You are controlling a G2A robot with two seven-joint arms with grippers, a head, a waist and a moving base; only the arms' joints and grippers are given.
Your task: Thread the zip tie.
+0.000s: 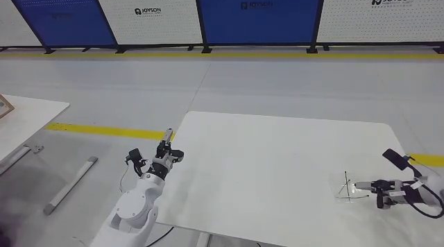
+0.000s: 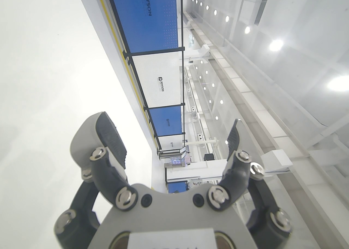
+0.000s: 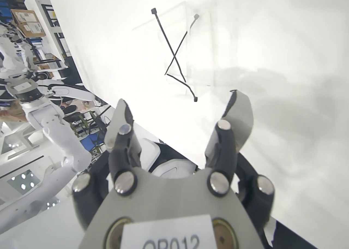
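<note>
Three thin black zip ties (image 3: 174,53) lie crossed over one another on the white table (image 1: 277,171), near its right end, inside what looks like a clear holder (image 3: 200,42). The same zip ties (image 1: 346,186) appear as a small dark tangle in the top view. My right gripper (image 3: 178,98) hovers just short of them, open, with nothing between its fingers. The right gripper (image 1: 362,186) points left at the ties from the table's right edge. My left gripper (image 2: 169,119) is open and holds nothing. The left gripper (image 1: 167,137) sits at the table's left edge, far from the ties.
A second white table (image 1: 28,118) stands at the far left, with a grey bar (image 1: 69,184) on the floor between the tables. Blue and white partition panels (image 1: 257,4) line the back. Another white robot (image 3: 41,97) stands beyond the table's near edge.
</note>
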